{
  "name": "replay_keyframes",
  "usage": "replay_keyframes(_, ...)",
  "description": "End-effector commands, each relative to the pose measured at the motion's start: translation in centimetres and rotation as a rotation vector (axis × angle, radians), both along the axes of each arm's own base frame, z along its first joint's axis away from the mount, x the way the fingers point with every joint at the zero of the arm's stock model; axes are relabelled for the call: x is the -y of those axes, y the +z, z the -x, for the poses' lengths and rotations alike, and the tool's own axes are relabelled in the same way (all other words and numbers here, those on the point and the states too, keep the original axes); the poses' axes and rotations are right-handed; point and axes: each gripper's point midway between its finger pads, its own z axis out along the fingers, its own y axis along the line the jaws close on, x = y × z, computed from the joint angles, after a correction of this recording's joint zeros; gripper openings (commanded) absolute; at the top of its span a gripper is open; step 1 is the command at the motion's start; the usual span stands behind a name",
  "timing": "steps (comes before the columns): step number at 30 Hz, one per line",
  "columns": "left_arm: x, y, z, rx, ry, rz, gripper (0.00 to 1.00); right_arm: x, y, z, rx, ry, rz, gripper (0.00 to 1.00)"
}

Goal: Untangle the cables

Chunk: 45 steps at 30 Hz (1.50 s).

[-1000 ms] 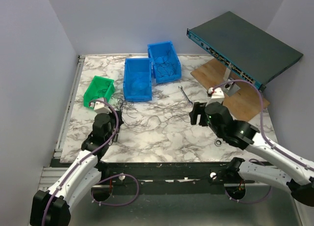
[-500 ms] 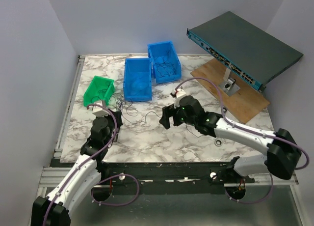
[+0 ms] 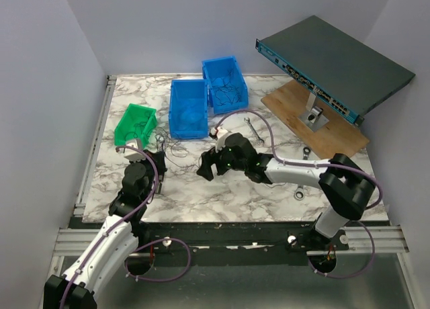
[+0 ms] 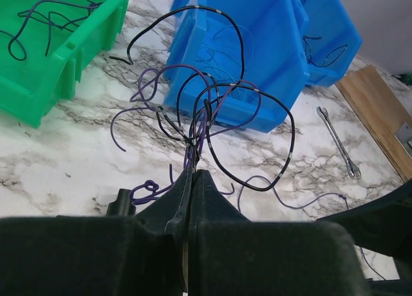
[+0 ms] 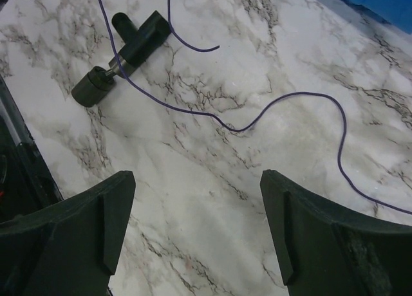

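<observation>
Cables: a light, springy knot, centre of the left wrist view, pinched at its base by left gripper; right gripper gapes empty over a loose strand, probably best taken near its free end

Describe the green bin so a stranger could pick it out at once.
Start at the marble table and look to its far-left part, where three plastic bins stand. The green bin is the leftmost, beside two blue bins. It alone is green, and it stands apart from that touching pair.
</observation>
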Motion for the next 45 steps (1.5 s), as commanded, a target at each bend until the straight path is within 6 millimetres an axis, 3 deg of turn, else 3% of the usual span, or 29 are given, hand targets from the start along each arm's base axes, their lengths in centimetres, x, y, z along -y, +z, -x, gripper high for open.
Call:
replay_keyframes(1,-0.3,0.3,0.0,0.024,0.019,0.006,0.0,-3.2,0.3,-0.2,0.049,0.081,-0.041,0.85)
replay_keyframes(13,-0.1,0.4,0.1,0.031,0.008,0.012,0.0,-8.5,-2.5,-1.8,0.25,0.123,0.107,0.85)
replay_keyframes(15,-0.2,0.4,0.1,0.031,0.012,0.012,0.0,-9.1,-3.1,-2.1,0.265,0.122,0.121,0.72)
replay_keyframes(18,-0.3,0.3,0.1,0.027,0.02,0.011,0.0,-9.4,-3.0,-2.0,0.256,0.111,0.106,0.22)
replay_keyframes(19,-0.4,0.3,0.1,0.025,0.023,0.011,0.0,-8.6,-2.6,-2.4,0.264,0.061,0.099,0.04)
replay_keyframes(20,-0.4,0.2,0.1,0.021,0.025,0.01,0.0,-7.8,-2.0,-2.4,0.272,0.022,0.077,0.01)
replay_keyframes(25,-0.8,0.1,0.0,0.011,0.049,0.015,0.0,-1.1,2.3,-2.1,0.286,-0.2,0.03,0.01)
replay_keyframes(30,-1.5,-0.4,-0.1,-0.022,0.093,0.004,0.0,7.7,3.8,-1.8,0.25,-0.463,0.059,0.01)
replay_keyframes(33,-2.0,-0.8,-0.1,-0.051,0.124,-0.003,0.0,14.2,3.0,-3.0,0.163,-0.681,0.092,0.01)
replay_keyframes(35,-2.1,-0.8,-0.2,-0.06,0.132,-0.006,0.0,17.4,2.1,-3.8,0.086,-0.773,0.085,0.01)
replay_keyframes(37,-2.1,-0.9,-0.1,-0.061,0.136,-0.008,0.0,19.8,1.7,-3.9,0.042,-0.86,0.088,0.01)
replay_keyframes(42,-3.5,-1.3,0.1,-0.084,0.214,-0.01,0.0,25.0,2.9,-4.1,0.021,-1.134,0.046,0.01)
replay_keyframes(45,-4.3,-1.5,0.2,-0.096,0.265,-0.002,0.0,27.3,3.5,-4.0,0.005,-1.234,-0.001,0.01)
